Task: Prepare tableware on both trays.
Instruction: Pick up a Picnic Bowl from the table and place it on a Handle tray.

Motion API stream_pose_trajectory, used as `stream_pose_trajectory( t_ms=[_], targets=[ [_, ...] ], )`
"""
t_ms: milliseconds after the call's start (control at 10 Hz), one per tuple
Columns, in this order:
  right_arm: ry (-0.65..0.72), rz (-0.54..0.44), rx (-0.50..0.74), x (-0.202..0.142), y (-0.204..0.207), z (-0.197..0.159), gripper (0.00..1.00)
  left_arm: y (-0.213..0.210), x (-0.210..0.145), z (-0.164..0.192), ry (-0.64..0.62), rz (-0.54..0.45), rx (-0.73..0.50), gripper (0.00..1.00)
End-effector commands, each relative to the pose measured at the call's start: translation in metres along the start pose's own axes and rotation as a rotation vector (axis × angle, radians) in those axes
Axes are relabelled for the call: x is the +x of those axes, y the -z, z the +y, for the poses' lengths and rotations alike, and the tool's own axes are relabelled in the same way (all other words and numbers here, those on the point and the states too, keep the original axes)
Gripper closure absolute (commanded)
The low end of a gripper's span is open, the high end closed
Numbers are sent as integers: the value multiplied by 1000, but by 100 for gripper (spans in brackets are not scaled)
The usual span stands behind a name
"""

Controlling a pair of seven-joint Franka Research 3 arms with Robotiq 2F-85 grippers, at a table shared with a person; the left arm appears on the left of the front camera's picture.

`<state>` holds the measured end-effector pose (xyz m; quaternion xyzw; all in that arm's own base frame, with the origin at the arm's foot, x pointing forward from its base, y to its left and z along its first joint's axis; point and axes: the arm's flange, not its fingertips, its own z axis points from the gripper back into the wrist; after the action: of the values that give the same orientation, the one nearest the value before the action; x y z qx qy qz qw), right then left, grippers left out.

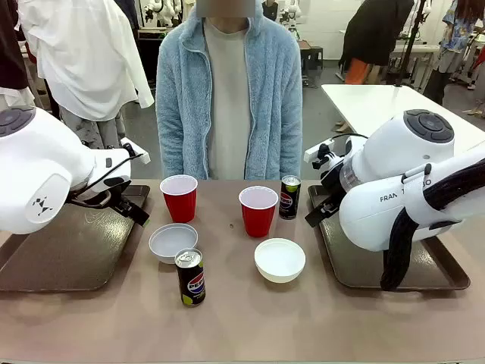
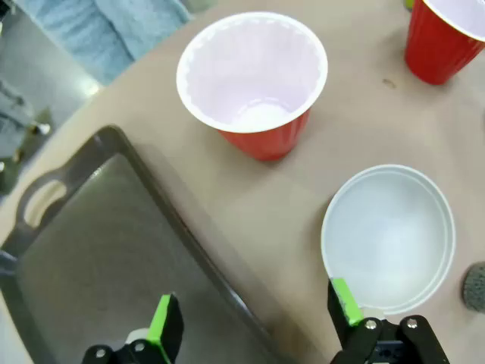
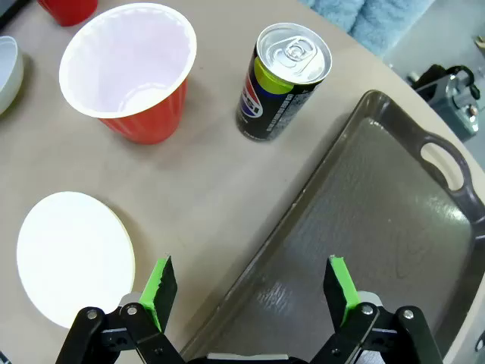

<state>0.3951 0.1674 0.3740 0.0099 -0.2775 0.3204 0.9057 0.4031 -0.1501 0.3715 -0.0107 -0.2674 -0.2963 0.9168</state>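
Two red cups point(image 1: 179, 198) point(image 1: 258, 211), two white bowls point(image 1: 173, 243) point(image 1: 280, 259) and two Pepsi cans point(image 1: 190, 277) point(image 1: 289, 197) stand on the table between the brown trays point(image 1: 68, 250) point(image 1: 356, 265). Both trays carry nothing. My left gripper point(image 2: 254, 318) hangs open over the left tray's inner rim point(image 2: 189, 235), with a cup point(image 2: 254, 83) and a bowl point(image 2: 390, 235) just beyond it. Over the right tray's inner rim point(image 3: 303, 220) my right gripper point(image 3: 250, 292) is open too, with a cup point(image 3: 129, 68), a can point(image 3: 284, 83) and a bowl point(image 3: 76, 258) nearby.
A person in a light blue fleece point(image 1: 227, 91) stands at the table's far side, hands out of sight. Both bulky white arms point(image 1: 38, 174) point(image 1: 402, 182) lean over the trays' far parts. Bare table lies along the front edge.
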Motion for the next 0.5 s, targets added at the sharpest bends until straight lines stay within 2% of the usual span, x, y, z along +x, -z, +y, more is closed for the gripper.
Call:
stream_pose_trajectory(
  t_ms=[0, 400],
  targets=[
    [0, 0, 0, 0, 0, 0, 0, 0, 0, 0, 0, 0, 0, 0],
    [0, 0, 0, 0, 0, 0, 0, 0, 0, 0, 0, 0, 0, 0]
  ],
)
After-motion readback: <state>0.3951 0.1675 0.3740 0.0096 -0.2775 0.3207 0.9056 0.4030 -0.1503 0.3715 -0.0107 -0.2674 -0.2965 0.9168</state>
